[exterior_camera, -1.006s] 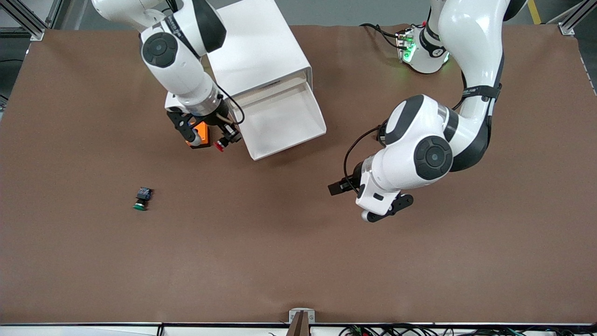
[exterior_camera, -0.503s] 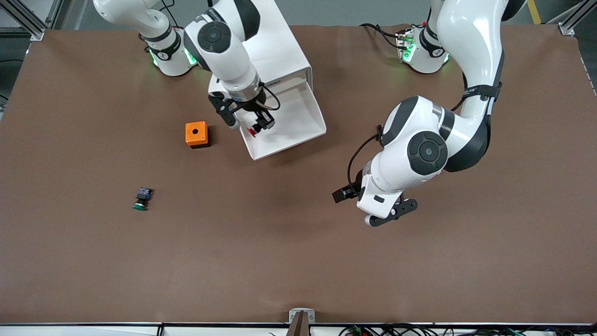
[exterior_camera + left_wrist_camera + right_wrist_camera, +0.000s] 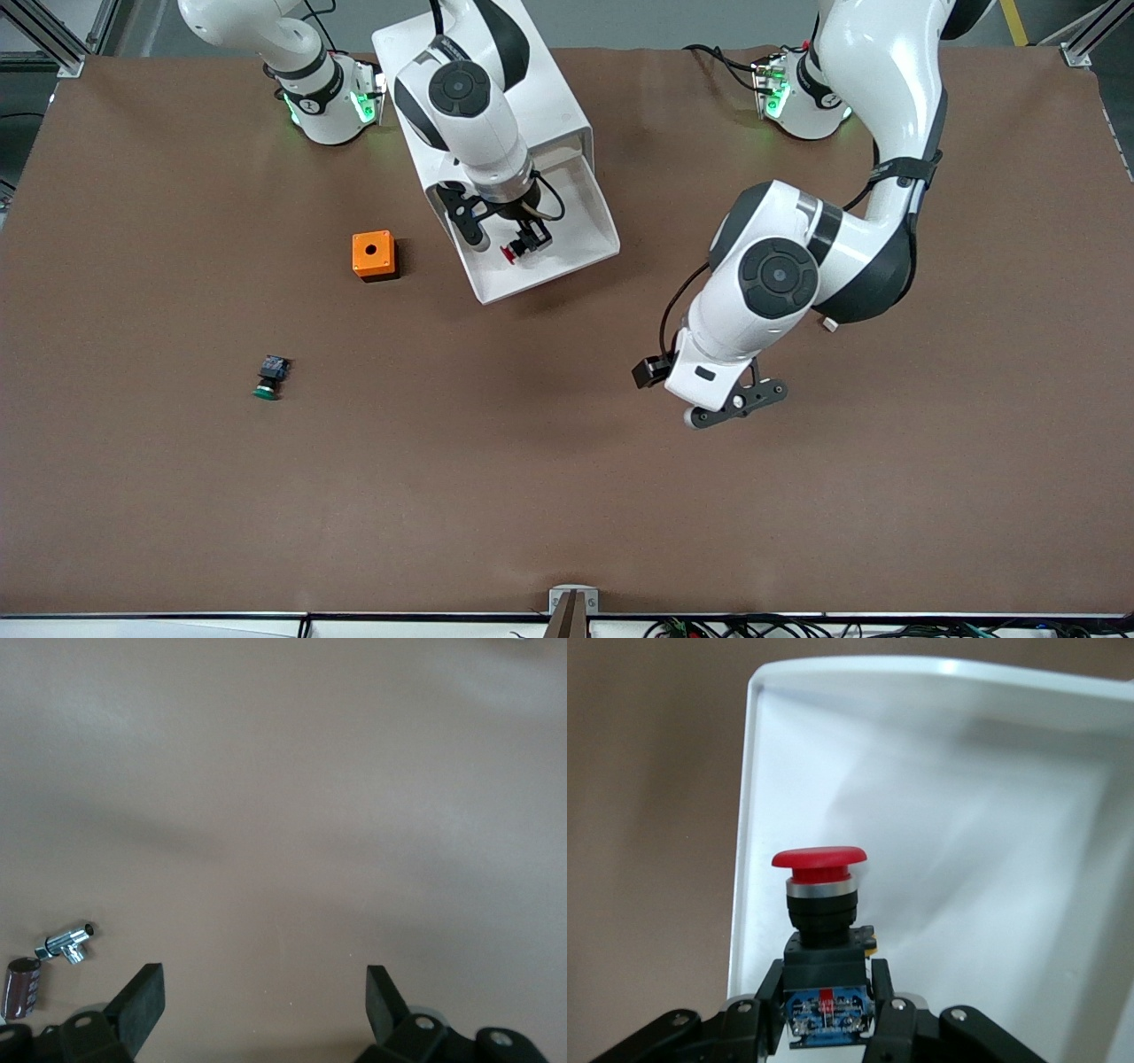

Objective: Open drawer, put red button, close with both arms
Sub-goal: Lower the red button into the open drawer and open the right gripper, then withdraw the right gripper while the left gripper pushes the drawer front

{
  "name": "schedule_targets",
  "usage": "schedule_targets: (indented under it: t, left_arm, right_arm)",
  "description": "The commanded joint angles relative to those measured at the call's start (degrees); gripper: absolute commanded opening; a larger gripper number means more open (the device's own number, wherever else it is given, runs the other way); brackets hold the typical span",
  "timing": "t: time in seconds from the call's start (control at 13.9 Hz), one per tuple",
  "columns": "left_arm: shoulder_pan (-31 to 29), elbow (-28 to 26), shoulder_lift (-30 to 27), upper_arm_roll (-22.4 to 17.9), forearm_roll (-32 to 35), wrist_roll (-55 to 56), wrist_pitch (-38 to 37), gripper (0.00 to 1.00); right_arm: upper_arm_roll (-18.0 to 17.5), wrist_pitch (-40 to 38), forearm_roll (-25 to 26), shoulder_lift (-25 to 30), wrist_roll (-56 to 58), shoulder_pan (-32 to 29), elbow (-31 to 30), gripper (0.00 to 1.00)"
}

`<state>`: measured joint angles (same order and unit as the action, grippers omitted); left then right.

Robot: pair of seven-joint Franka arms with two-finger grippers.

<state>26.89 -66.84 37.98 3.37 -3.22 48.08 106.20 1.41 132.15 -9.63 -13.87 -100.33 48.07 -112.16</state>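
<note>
Orange box (image 3: 373,254) and green-capped button (image 3: 268,378) lie well apart.

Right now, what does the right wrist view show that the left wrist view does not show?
Only the right wrist view shows the right gripper shut on the red button, over the open drawer. Only the left wrist view shows the left gripper open, with nothing in it, over bare table. Both share the brown table surface.

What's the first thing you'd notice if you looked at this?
The red button, pinched in the right gripper over the open white drawer. Next, the left gripper, open over bare table. An orange box sits beside the drawer.
</note>
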Motion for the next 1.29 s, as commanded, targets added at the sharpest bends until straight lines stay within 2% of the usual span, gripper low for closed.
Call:
schedule_targets:
  t: [0.0,0.43,0.72,0.79,0.86,1.22]
  left_arm:
    - [1.2,-0.7,-0.4,0.1,2.3,7.0,1.0,1.00]
    - [3.3,-1.5,0.0,0.3,2.8,15.5,0.7,1.00]
    - [3.9,-1.6,0.7,0.3,2.8,16.3,0.8,1.00]
    - [4.3,-1.8,0.7,0.5,2.3,16.3,0.7,1.00]
    - [4.4,-1.8,0.8,1.0,2.0,16.3,0.7,1.00]
    - [5.0,-1.9,0.8,1.2,2.0,16.3,0.6,1.00]
  right_arm:
    - [0.8,-0.8,0.0,-2.8,-1.4,1.2,3.2,0.00]
    - [0.8,-0.9,-0.1,-4.2,-3.5,3.0,3.3,0.00]
    - [0.8,-1.1,-0.3,-4.5,-5.2,3.6,4.9,0.00]
    - [0.8,-1.5,-0.3,-4.5,-5.3,3.6,5.2,0.12]
    - [0.8,-3.0,-0.3,-4.6,-5.4,3.6,6.0,0.99]
    - [1.2,-10.8,-0.1,-5.1,-2.7,1.4,11.6,1.00]
